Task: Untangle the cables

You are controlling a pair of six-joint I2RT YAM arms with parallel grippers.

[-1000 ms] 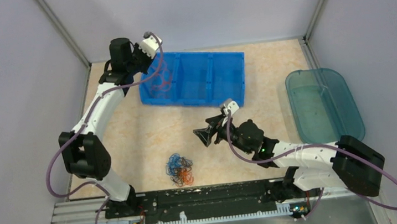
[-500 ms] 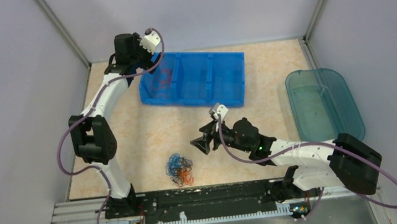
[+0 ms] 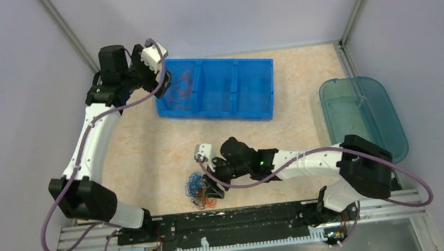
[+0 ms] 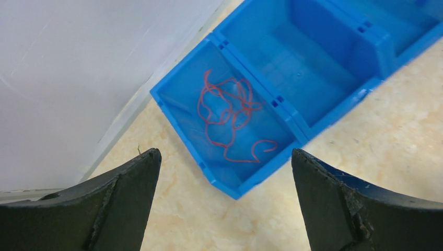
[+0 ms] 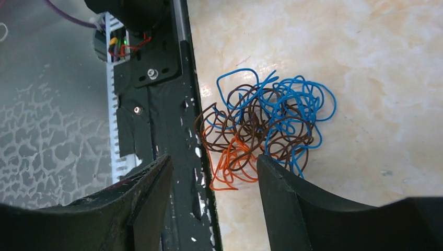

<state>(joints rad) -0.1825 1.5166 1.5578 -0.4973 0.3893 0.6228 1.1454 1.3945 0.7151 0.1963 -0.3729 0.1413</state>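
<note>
Two changes vs earlier: left gripper [image 4: 224,154] now wide open, empty, red cable [image 4: 230,117] lying in blue bin [image 4: 313,68]; right gripper [image 5: 213,159], part-open, lowered astride edge of tangled cables [image 5: 261,125].

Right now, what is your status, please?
Left claw open near bin, red cable inside. Right claw open at clump, nothing gripped. Clump lies against rail.

One blue plastic bin [image 3: 218,114] (three compartments), one translucent teal plastic tub [image 3: 362,117], one loose thin red wire [image 4: 230,112], one tangled clump of blue, brown and orange wires [image 5: 264,123]; its strands cannot be counted.
</note>
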